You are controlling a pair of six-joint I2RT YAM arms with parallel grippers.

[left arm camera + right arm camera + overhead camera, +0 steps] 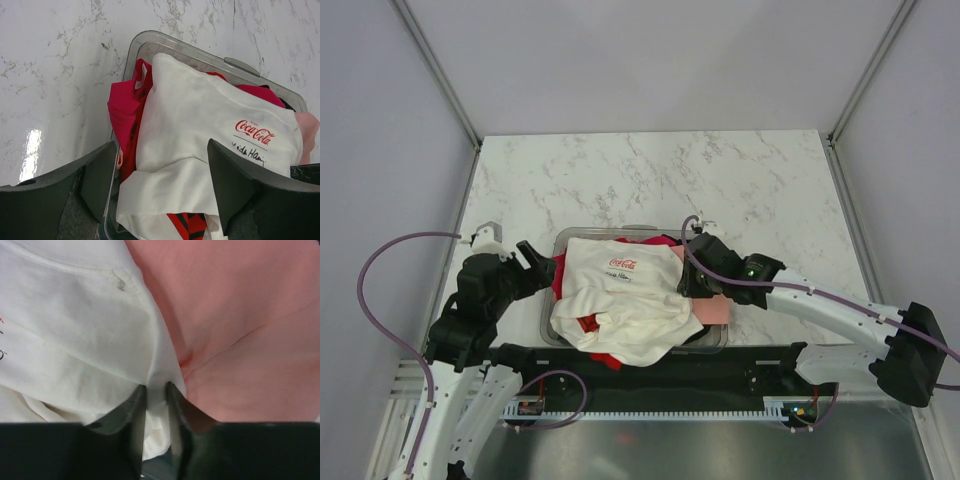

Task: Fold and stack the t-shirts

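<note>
A cream-white t-shirt (625,295) with a red Coca-Cola print lies crumpled on top of a clear bin (563,240), over red t-shirts (558,275) and a salmon-pink one (712,310). It also shows in the left wrist view (200,120) and the right wrist view (75,330). My right gripper (686,283) is shut on a fold of the white shirt's right edge (156,390), beside the pink cloth (240,330). My left gripper (537,262) is open at the bin's left side, its fingers (95,170) wide apart above the white and red cloth (125,110).
The bin stands near the table's front edge, between the two arms. The marble tabletop (650,180) stretches behind it to grey walls. A black rail (650,365) runs along the front by the arm bases.
</note>
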